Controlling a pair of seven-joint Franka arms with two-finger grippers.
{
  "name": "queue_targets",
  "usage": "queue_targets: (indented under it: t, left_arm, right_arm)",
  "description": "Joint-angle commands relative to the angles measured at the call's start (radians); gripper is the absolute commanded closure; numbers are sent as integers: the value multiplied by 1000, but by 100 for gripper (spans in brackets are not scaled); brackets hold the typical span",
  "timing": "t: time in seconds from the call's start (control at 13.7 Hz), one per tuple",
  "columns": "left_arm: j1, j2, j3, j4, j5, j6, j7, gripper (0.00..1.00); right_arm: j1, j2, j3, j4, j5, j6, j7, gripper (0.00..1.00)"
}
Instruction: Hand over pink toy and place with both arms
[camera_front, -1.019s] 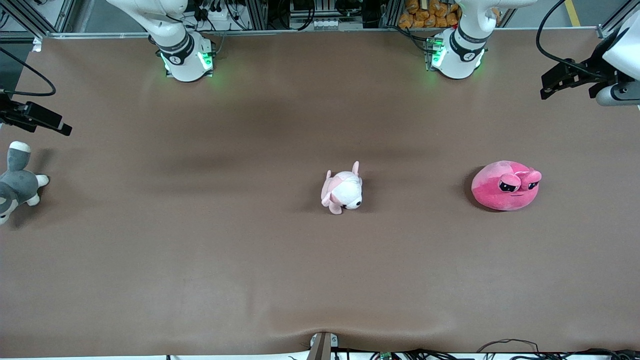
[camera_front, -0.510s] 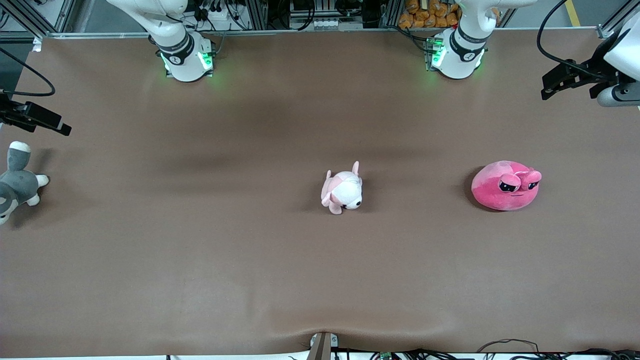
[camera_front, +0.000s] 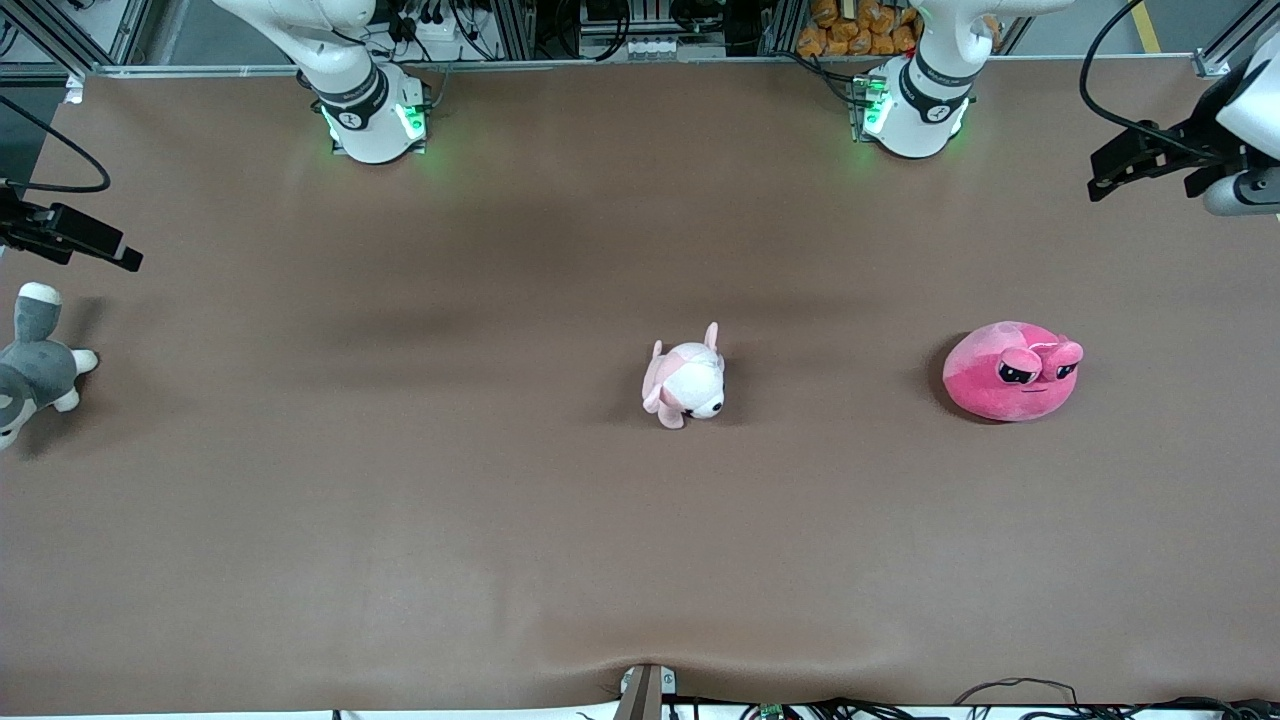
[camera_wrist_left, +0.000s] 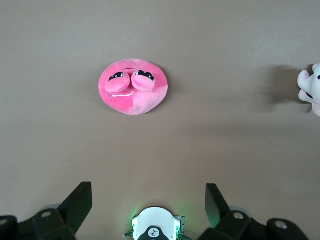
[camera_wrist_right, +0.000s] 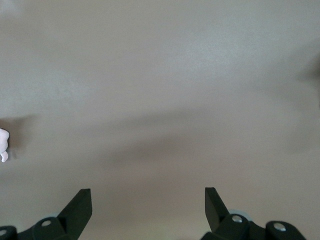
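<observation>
The pink toy (camera_front: 1010, 370), a hot-pink rounded plush with two droopy black eyes, lies on the brown table (camera_front: 400, 500) toward the left arm's end. It also shows in the left wrist view (camera_wrist_left: 132, 87). My left gripper (camera_front: 1125, 165) hangs high over the table's left-arm end, apart from the toy. In its wrist view the left gripper (camera_wrist_left: 147, 200) is open and empty. My right gripper (camera_front: 100, 245) hangs over the right arm's end, and in its wrist view the right gripper (camera_wrist_right: 147, 200) is open and empty over bare table.
A small pale pink-and-white puppy plush (camera_front: 685, 383) lies at the table's middle and shows at the edge of the left wrist view (camera_wrist_left: 312, 90). A grey-and-white plush animal (camera_front: 30, 370) lies at the right arm's end.
My left gripper has drifted slightly toward the left arm's end of the table. The right arm and the toys have not moved.
</observation>
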Motion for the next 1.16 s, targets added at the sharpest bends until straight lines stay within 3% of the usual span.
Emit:
queue_targets:
  t: [0.0, 0.29, 0.8, 1.09]
  left_arm:
    - [10, 6, -3, 13, 1, -18, 4, 0]
    - [9, 19, -9, 13, -2, -13, -62, 0]
    - [13, 6, -10, -94, -38, 63, -432, 0]
    - [13, 21, -7, -92, -42, 79, -711, 0]
  right_arm:
    - [-19, -23, 11, -21, 11, 2, 9, 0]
    - [-18, -23, 11, -23, 11, 1, 9, 0]
    - [-19, -23, 11, -23, 11, 2, 8, 0]
    - [-18, -23, 11, -23, 11, 2, 9, 0]
